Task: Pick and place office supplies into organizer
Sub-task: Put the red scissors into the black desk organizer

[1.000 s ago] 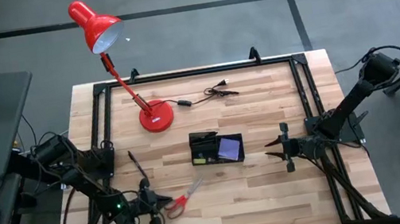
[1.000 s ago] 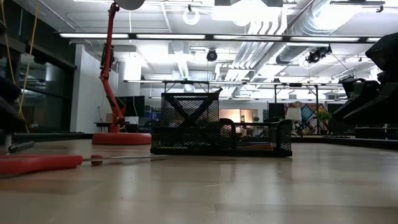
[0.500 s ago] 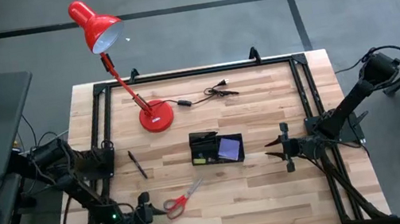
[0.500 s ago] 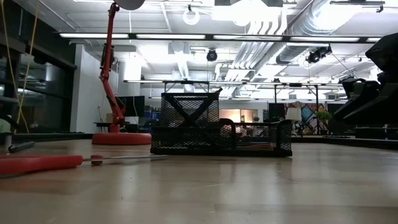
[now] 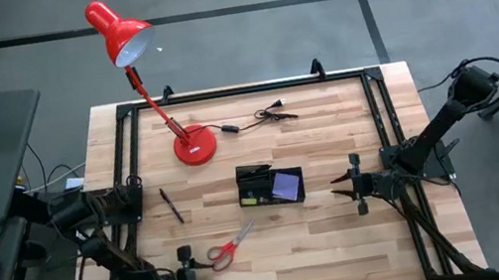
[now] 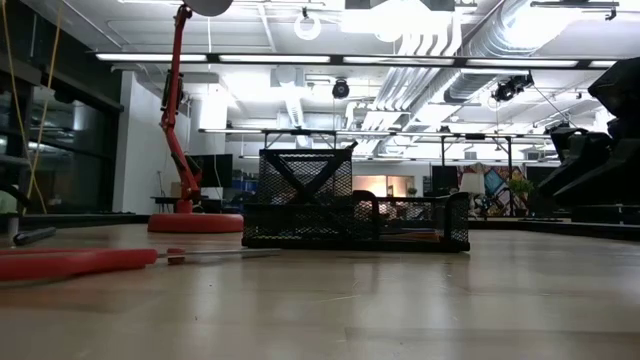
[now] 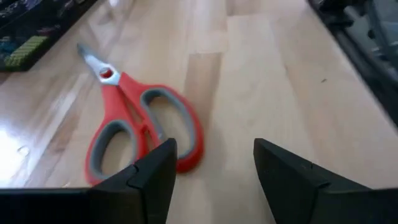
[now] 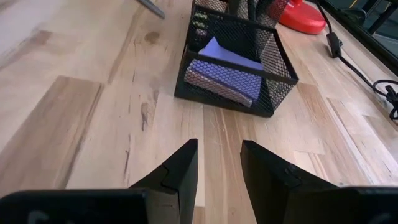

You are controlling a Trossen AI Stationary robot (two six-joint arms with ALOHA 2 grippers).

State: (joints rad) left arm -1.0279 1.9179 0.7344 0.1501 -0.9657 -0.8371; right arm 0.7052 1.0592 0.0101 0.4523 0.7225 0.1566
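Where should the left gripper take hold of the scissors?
Probably across the neck just past the pivot, coming straight down. The scissors lie flat and closed on the table, blades pointing toward the organizer; the handle loops are wide, the neck narrow enough for open fingers. The left gripper sits open just behind the handles.

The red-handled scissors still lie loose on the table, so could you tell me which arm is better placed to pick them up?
The left. Its pincer sits open right beside the red-handled scissors, handles nearest. The right pincer waits on the far side of the mesh organizer.
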